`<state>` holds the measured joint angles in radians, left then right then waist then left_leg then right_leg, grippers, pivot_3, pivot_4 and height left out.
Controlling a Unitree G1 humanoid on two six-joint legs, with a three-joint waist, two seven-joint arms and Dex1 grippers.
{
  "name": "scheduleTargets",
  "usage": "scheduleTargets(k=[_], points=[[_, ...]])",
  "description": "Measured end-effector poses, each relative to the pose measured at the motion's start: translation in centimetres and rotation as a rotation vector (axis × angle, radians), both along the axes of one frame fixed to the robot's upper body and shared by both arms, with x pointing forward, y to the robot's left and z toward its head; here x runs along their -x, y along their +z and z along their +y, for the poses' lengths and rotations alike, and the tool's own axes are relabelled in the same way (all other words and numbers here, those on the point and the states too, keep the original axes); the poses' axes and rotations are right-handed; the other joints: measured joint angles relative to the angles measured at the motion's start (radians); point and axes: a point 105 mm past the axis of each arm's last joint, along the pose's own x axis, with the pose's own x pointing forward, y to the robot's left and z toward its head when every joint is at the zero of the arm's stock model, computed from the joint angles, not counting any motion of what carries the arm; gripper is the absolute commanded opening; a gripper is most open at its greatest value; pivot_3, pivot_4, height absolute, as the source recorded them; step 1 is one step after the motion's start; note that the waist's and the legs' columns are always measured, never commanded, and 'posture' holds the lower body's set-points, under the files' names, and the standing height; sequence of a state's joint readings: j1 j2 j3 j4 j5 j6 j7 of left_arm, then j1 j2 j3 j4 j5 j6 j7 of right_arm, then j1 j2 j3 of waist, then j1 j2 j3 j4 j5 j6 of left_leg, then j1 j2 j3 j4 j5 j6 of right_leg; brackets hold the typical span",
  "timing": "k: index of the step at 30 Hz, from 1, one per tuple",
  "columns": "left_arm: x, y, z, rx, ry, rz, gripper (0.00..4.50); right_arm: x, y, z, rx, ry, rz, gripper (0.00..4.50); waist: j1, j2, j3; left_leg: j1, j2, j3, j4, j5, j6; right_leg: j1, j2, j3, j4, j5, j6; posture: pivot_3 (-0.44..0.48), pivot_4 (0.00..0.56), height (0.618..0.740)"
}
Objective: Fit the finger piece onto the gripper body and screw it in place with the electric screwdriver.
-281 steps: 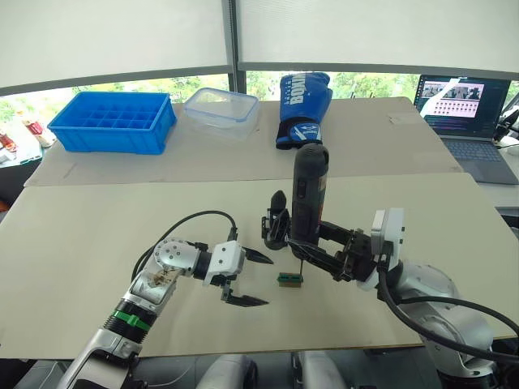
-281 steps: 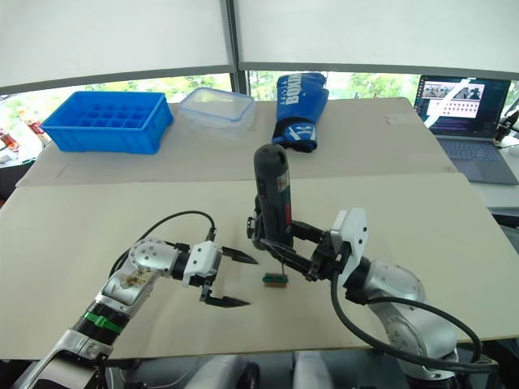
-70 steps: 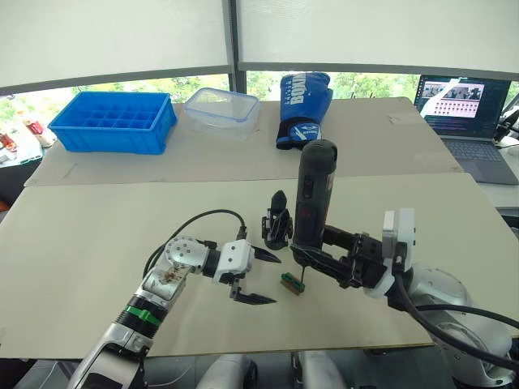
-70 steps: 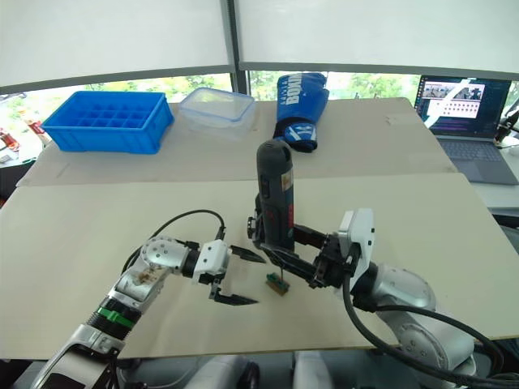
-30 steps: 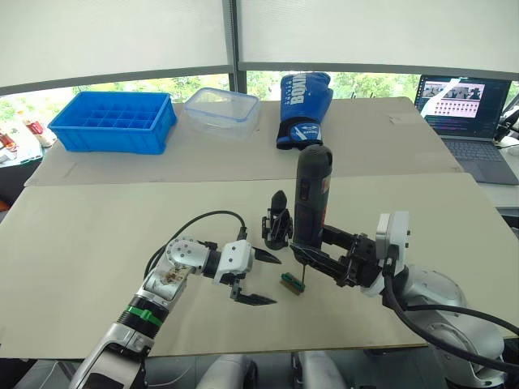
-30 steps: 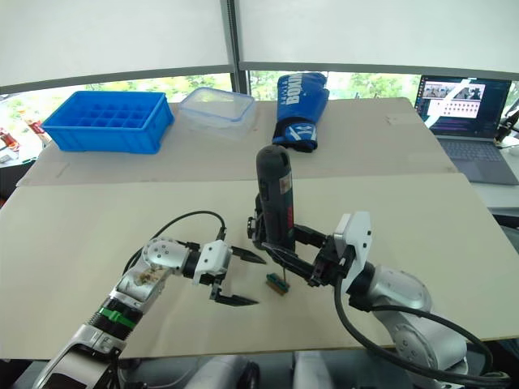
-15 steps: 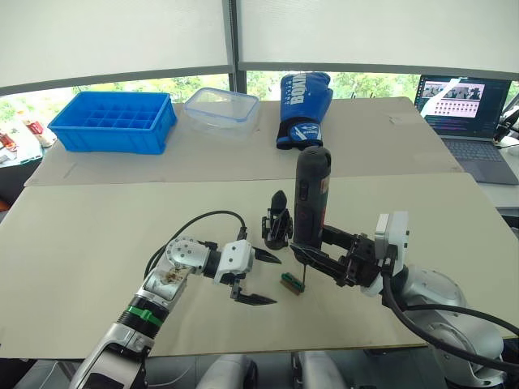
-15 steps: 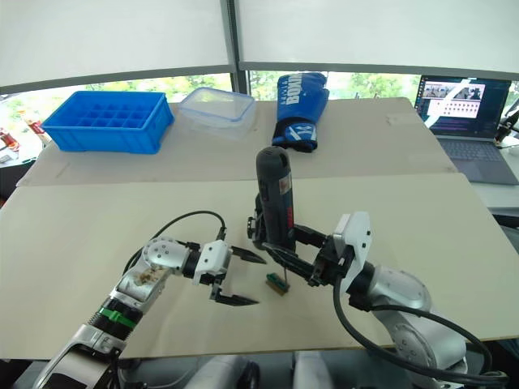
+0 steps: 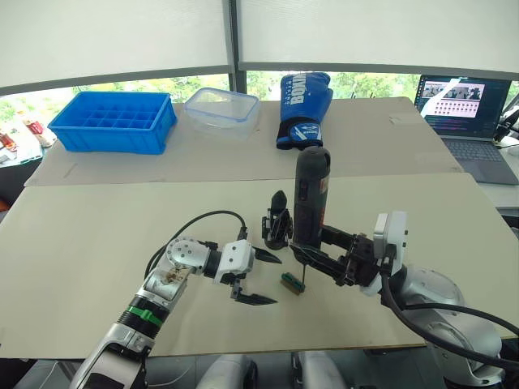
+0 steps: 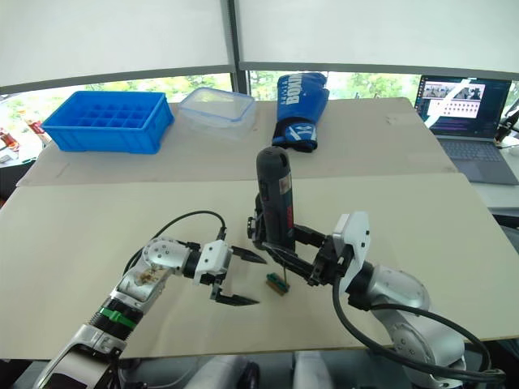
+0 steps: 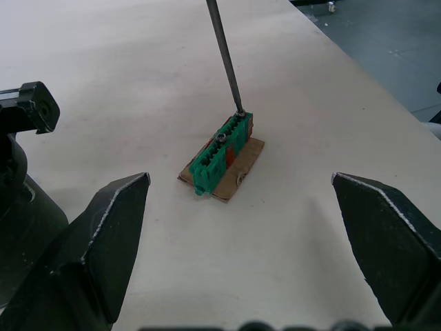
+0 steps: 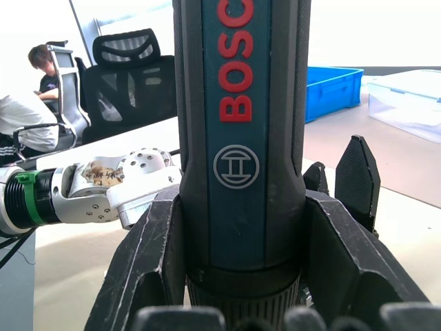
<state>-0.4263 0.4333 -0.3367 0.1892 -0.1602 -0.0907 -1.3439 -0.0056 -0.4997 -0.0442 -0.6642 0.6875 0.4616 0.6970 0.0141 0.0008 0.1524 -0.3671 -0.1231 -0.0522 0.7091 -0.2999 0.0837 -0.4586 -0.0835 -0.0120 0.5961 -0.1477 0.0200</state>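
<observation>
Close up, screwdriver bit (image 11: 225, 58) touching green block (image 11: 219, 152)

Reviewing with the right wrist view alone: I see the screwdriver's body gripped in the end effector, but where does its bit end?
Observer: The screwdriver stands upright, and its bit touches the end of a small green block lying on the table.
Operator: What is the left end effector doing?
Observer: The left end effector is open and holds nothing, close beside the green block.
Operator: And the gripper body?
Observer: The gripper body stands on the table beyond the green block, apart from it, and the bit is not on it.
</observation>
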Motion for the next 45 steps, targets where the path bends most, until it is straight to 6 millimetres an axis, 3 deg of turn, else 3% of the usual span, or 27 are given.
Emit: scheduleTargets(k=[8, 19, 36, 45], points=[[0.0, 0.0, 0.0, -0.001, 0.002, 0.000, 4.50, 0.1, 0.2, 0.1, 0.000, 0.002, -0.010, 1.91, 0.000, 0.000, 0.000, 0.000, 0.000, 0.000, 0.000, 0.000, 0.000, 0.000, 0.000, 0.000, 0.000, 0.000, 0.000, 0.000, 0.150, 0.740], [0.2, 0.2, 1.5, -0.014, 0.042, 0.012, 4.50, 0.8, 2.7, 0.3, -0.022, 0.026, -0.069, 1.91, -0.001, 0.000, 0.000, 0.000, 0.000, 0.000, 0.000, 0.000, 0.000, 0.000, 0.000, 0.000, 0.000, 0.000, 0.000, 0.000, 0.150, 0.740], [-0.5, 2.2, 4.5, 0.011, 0.198, 0.014, 4.50, 0.4, 10.2, 0.7, 0.013, 0.244, -0.128, 1.91, -0.001, 0.000, 0.000, -0.001, 0.000, 0.000, -0.001, -0.001, 0.001, 0.000, -0.006, 0.000, -0.001, 0.000, 0.000, 0.000, 0.150, 0.740], [-2.5, 2.7, 5.0, 0.016, 0.257, -0.021, 4.50, -2.5, 16.4, 3.1, -0.045, 0.286, -0.079, 1.91, -0.002, -0.001, 0.001, -0.003, 0.000, 0.000, -0.002, -0.001, 0.001, -0.003, -0.008, 0.000, -0.001, 0.001, -0.001, 0.000, 0.150, 0.740]])
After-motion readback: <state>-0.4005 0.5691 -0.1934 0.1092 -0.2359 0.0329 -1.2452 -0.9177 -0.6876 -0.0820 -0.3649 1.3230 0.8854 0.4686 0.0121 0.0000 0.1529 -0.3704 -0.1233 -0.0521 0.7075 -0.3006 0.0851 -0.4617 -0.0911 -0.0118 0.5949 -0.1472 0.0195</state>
